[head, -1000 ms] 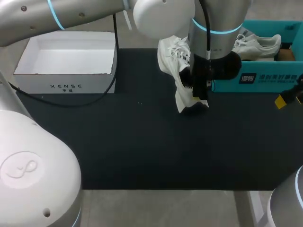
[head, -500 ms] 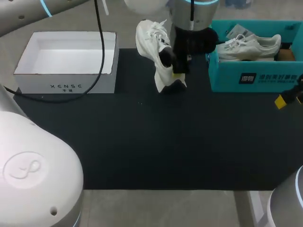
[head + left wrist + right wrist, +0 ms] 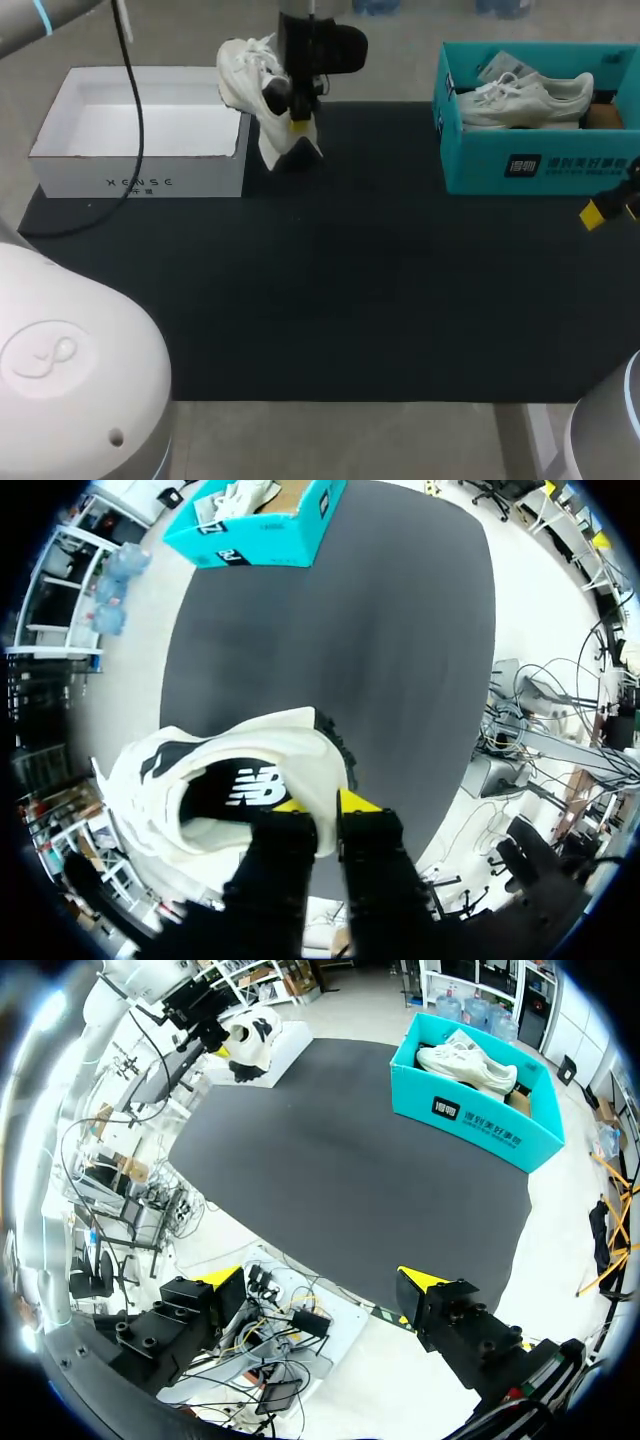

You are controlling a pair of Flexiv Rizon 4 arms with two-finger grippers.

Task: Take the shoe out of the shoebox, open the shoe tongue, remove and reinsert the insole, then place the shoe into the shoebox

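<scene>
A white sneaker [image 3: 252,88] hangs in the air at the right end of the open white shoebox [image 3: 140,172], its sole end well above the black mat. My left gripper [image 3: 301,112] is shut on the rim of the shoe's opening. In the left wrist view the gripper [image 3: 320,806] pinches that rim, with the dark insole and the rest of the sneaker [image 3: 170,790] beside the fingers. My right gripper [image 3: 320,1282] stands wide open and holds nothing, off the mat's right edge; one of its yellow tips [image 3: 595,213] shows in the head view.
A teal shoebox [image 3: 540,168] stands at the back right with a second white shoe [image 3: 530,98] inside; it also shows as the teal box [image 3: 478,1120] ahead of my right gripper. A black mat [image 3: 360,290] covers the table.
My left arm has carried the sneaker leftward and back, from beside the teal box to the white shoebox's right end. The right gripper has not moved.
</scene>
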